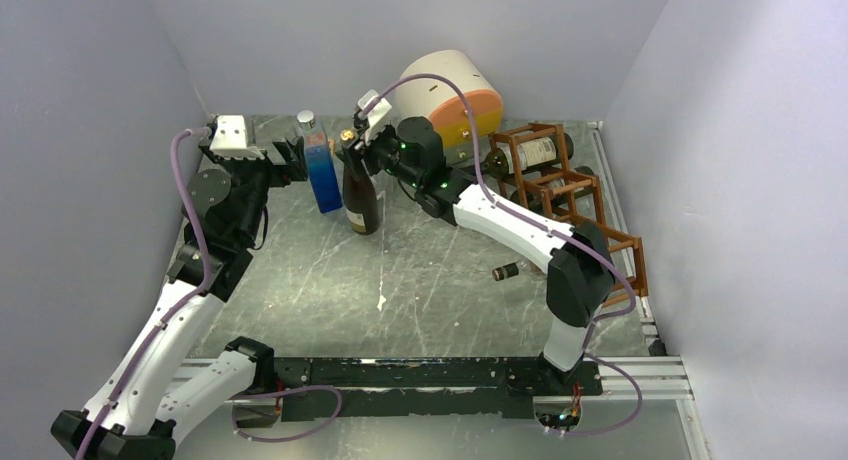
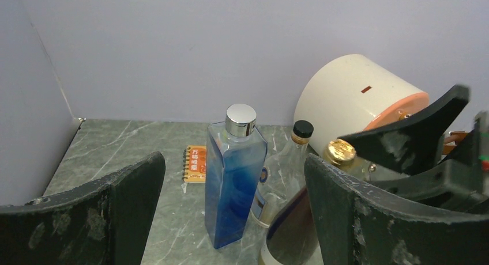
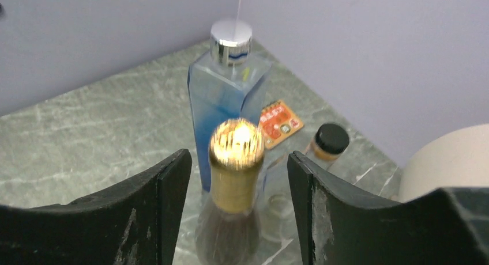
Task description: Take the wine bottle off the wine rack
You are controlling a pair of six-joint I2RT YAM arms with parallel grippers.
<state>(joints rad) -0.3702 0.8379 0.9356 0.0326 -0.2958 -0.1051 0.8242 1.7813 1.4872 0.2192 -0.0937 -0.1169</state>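
Observation:
The wine bottle (image 1: 360, 195), dark glass with a gold foil top, stands upright on the marble table, left of the wine rack (image 1: 590, 205). My right gripper (image 1: 352, 145) is open, one finger on each side of the bottle's neck (image 3: 233, 173), with a gap on both sides. My left gripper (image 1: 298, 152) is open and empty, facing a tall blue bottle (image 2: 233, 178) just left of the wine bottle (image 2: 294, 230). The reddish-brown lattice rack stands at the right wall and holds another bottle (image 1: 535, 152) lying in it.
A clear bottle with a black cap (image 2: 301, 137) and an orange notebook (image 2: 196, 163) sit behind the blue bottle. A white-and-orange drum (image 1: 450, 90) lies at the back. A small dark item (image 1: 506, 271) lies on the table near the rack.

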